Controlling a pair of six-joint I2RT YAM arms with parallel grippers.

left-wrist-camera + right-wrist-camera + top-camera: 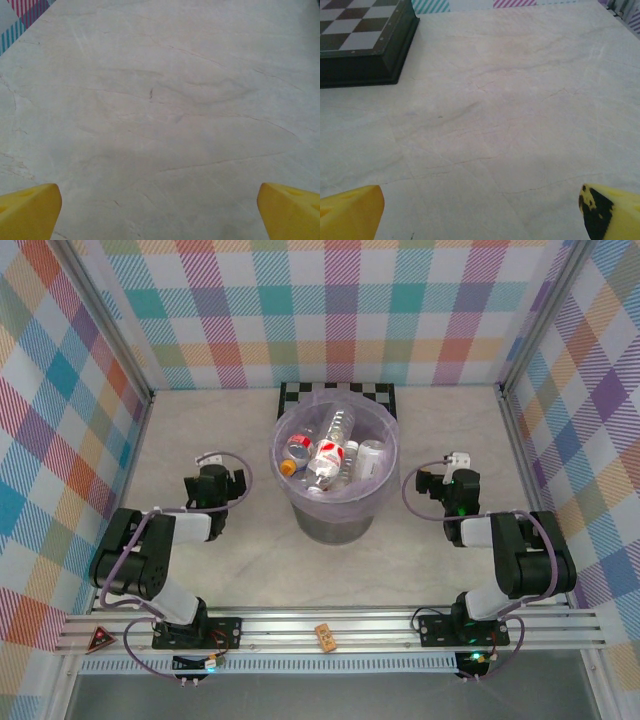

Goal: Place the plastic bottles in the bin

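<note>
At the middle of the table (200, 420), seen from the top camera: the bin (335, 523), round and grey, with a lavender bag folded over its rim. Stands just in front of a checkerboard (300, 392). Inside it, the plastic bottles (325, 455), heaped together, mostly clear with red and white labels, one orange cap at the left side. Left of the bin and apart from it, the left gripper (213, 475); right of it, likewise apart, the right gripper (455, 485). On the rail at the near edge, between the two arm bases, a small tan block (325, 637). From the left wrist: yellow fingers (30, 212) in the two lower corners, spread wide and empty over pale marbled tabletop. From the right wrist: yellow fingers (350, 212) again far apart and empty, the right one smudged with black; a corner of the checkerboard at upper left, well ahead.
</note>
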